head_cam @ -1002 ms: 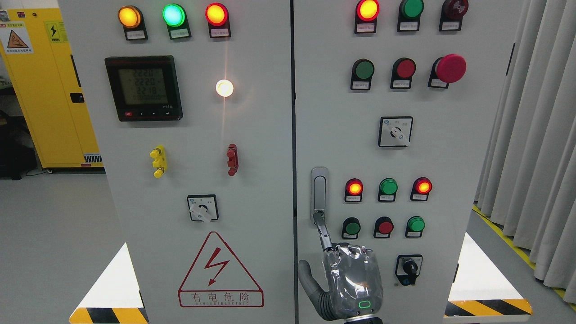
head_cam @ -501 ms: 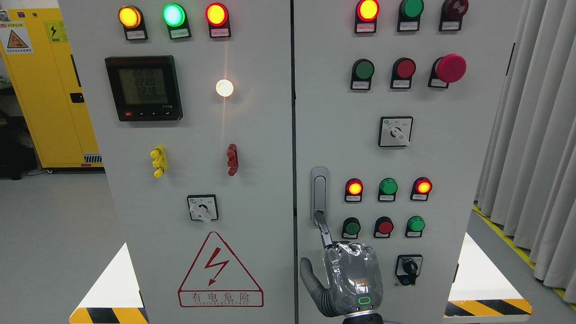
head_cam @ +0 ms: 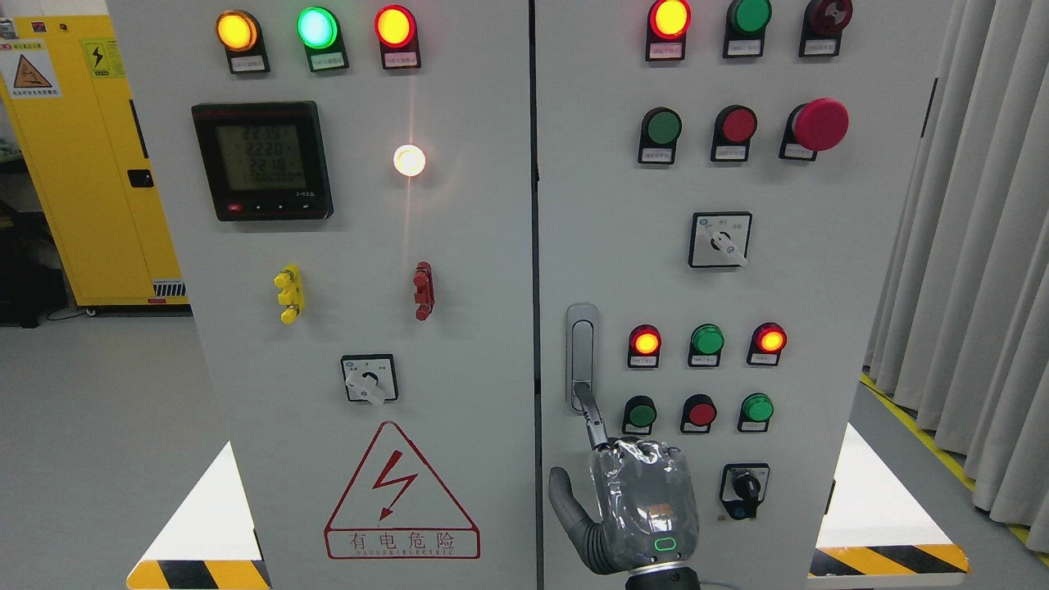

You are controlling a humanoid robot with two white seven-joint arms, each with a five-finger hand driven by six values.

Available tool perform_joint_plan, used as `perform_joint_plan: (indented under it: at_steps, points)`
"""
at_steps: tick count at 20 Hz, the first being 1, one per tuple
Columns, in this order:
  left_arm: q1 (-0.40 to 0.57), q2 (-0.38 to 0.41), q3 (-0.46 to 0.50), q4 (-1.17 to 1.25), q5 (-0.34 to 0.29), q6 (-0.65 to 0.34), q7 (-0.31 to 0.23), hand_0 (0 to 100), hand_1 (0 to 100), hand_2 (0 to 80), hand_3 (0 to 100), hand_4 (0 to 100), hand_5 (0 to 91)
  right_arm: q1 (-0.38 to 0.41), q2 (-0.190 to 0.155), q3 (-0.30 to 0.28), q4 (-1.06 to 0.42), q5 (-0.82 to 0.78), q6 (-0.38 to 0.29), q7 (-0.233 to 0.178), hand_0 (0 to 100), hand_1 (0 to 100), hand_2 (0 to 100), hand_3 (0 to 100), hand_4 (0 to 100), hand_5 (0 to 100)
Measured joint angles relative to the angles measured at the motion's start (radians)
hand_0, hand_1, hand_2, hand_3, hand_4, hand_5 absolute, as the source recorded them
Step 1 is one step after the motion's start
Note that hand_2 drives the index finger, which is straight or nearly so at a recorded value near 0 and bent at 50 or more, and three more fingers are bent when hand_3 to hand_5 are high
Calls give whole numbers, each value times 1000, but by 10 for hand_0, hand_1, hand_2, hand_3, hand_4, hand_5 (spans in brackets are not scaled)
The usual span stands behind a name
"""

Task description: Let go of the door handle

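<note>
One hand point(head_cam: 641, 512) shows, rising from the bottom edge right of the middle, so it reads as the right hand: its index finger point(head_cam: 592, 418) is stretched up with the tip touching the lower end of the door handle point(head_cam: 581, 354), the thumb is splayed to the left, and the other fingers are curled, gripping nothing. The handle stands upright just right of the seam point(head_cam: 535, 246) between the two cabinet doors, with bare panel above it and lit buttons point(head_cam: 706, 339) close on its right.
</note>
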Motion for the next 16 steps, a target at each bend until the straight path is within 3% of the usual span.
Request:
perform_joint_plan:
  at_steps: [16]
  points:
    - [0, 0, 0, 0, 0, 0, 0, 120, 556, 0, 0, 0, 0, 1, 1, -2, 13, -3, -1, 19, 609, 460, 116, 1000, 1000, 1000]
